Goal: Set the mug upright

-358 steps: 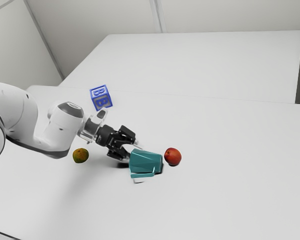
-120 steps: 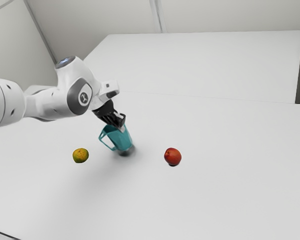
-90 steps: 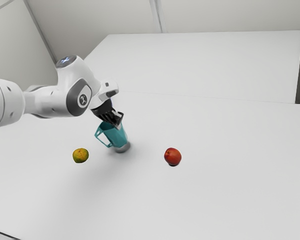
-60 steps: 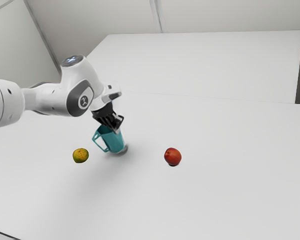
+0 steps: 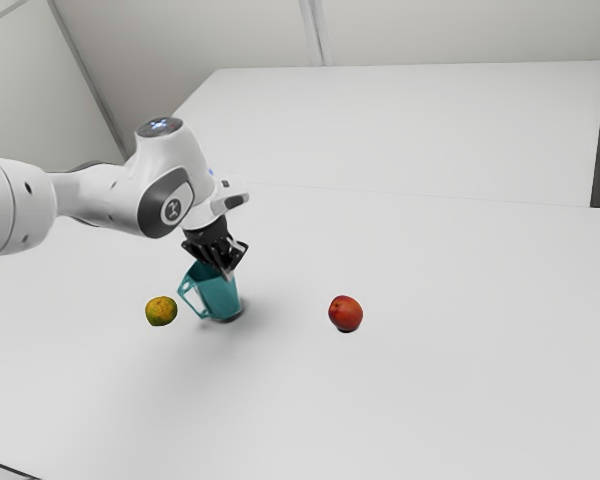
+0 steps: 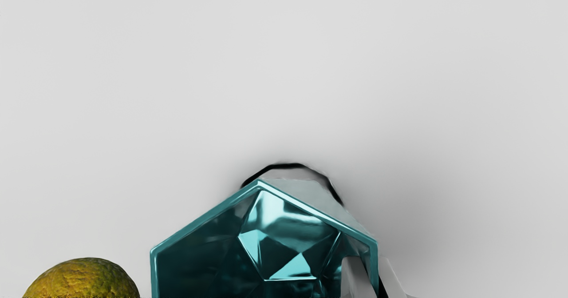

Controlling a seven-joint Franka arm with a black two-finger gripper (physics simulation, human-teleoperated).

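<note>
While the fingers (image 5: 228, 269) pinch the teal mug (image 5: 220, 296) by its wall, one inside, one outside, hand pitched steeply down. Mug near-upright, slightly tilted, nearer worktop's (image 5: 460, 330) far edge than the green-orange fruit (image 5: 161, 311) beside it. Red fruit (image 5: 345, 314) well apart, exterior view's right. Pale walls (image 5: 460, 30) beyond.

Looks kinda like a robotics lab or test room to me, can't say for sure: there's a white Franka arm (image 5: 170, 170) over a plain white table (image 5: 430, 370), another flat white surface (image 5: 400, 125) behind, and pale grey walls (image 5: 460, 30) with darker strips.
</note>
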